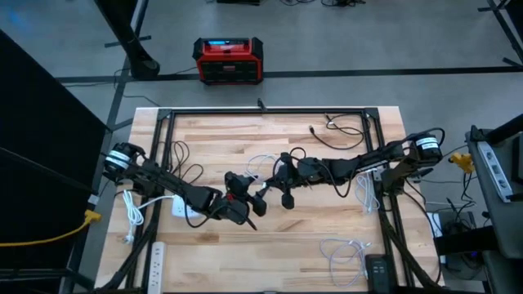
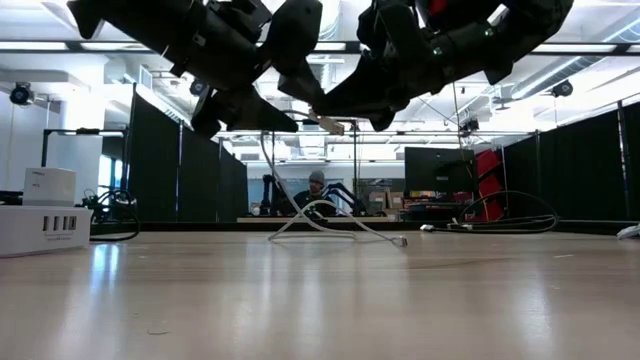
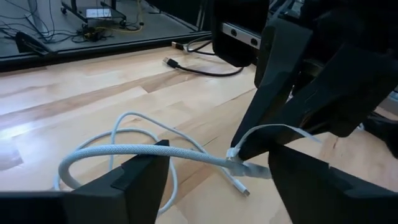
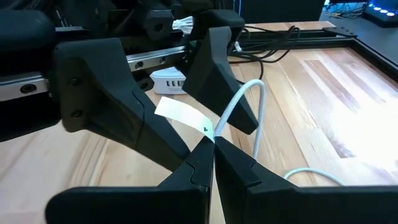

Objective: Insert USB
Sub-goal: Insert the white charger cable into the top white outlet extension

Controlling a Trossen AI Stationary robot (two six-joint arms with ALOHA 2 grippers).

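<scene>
Mid-table, above the wood, right gripper (image 4: 213,146) was clamped on the white USB cable (image 3: 124,151) near its plug. Left gripper (image 3: 217,180) faced it, fingers spread wide around the cable, not gripping.

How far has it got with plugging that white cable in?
Done: the right gripper is shut on the white cable near its plug end and holds it in the air above the table. In hand: the left gripper stands open around the same cable, apparently to take it over. Left: the plug is not in any socket yet; the white charger hub sits apart on the table, untouched.
</scene>
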